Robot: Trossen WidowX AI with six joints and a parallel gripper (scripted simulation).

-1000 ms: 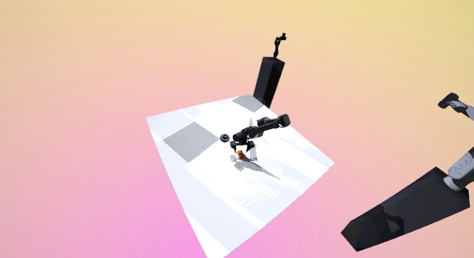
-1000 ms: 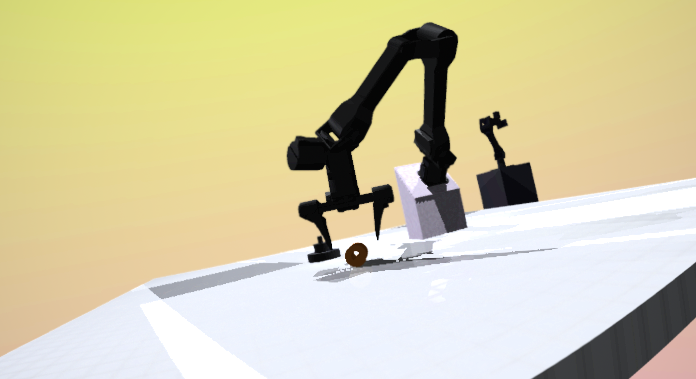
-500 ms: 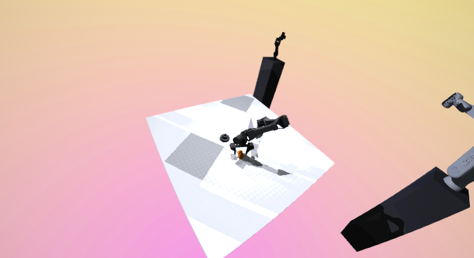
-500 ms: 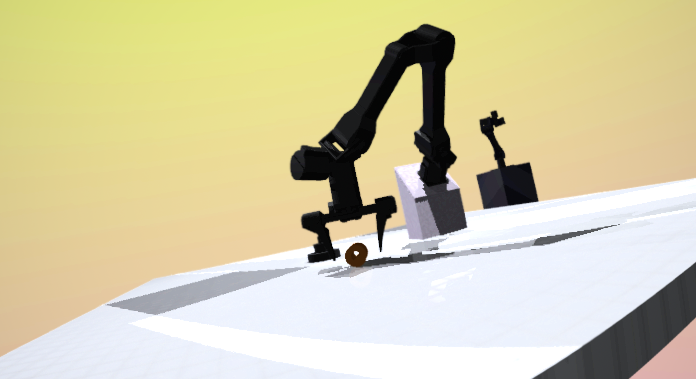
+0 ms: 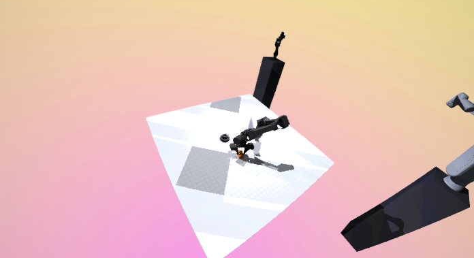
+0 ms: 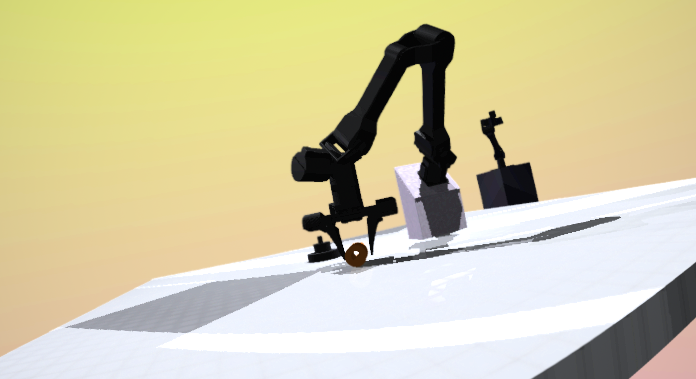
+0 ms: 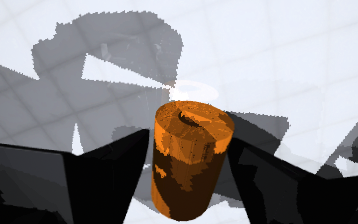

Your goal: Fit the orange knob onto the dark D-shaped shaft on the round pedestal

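Pink melts into yellow behind a pale tabletop [image 5: 238, 222] [image 6: 350, 312] [image 7: 280, 30] patched with grey shadow. Low over it, the pincer [image 5: 240, 151] [image 6: 358, 256] [image 7: 190, 135] stands part open, its fingers to either side of the orange knob [image 5: 240, 154] [image 6: 356, 262] [image 7: 185, 165] — not yet clenched, with a sliver of daylight on one side in the wrist view. The knob lies on its side on the tabletop, its bore facing outward.

Nearby, well short of any contact with the knob, the round pedestal [image 5: 221, 139] [image 6: 320, 257] carries its dark shaft [image 5: 224, 135] [image 6: 320, 240] upright and bare. Beyond, the black arm [image 5: 263, 129] [image 6: 434, 97] rises from a pale block [image 6: 407, 207].

The step in hand looks to be the grasp. Next, the fingers should draw in evenly, lest the knob roll. After that it needs lifting, standing upright with its hole downward, and carrying over the shaft — then patient turning until the hidden flats agree.
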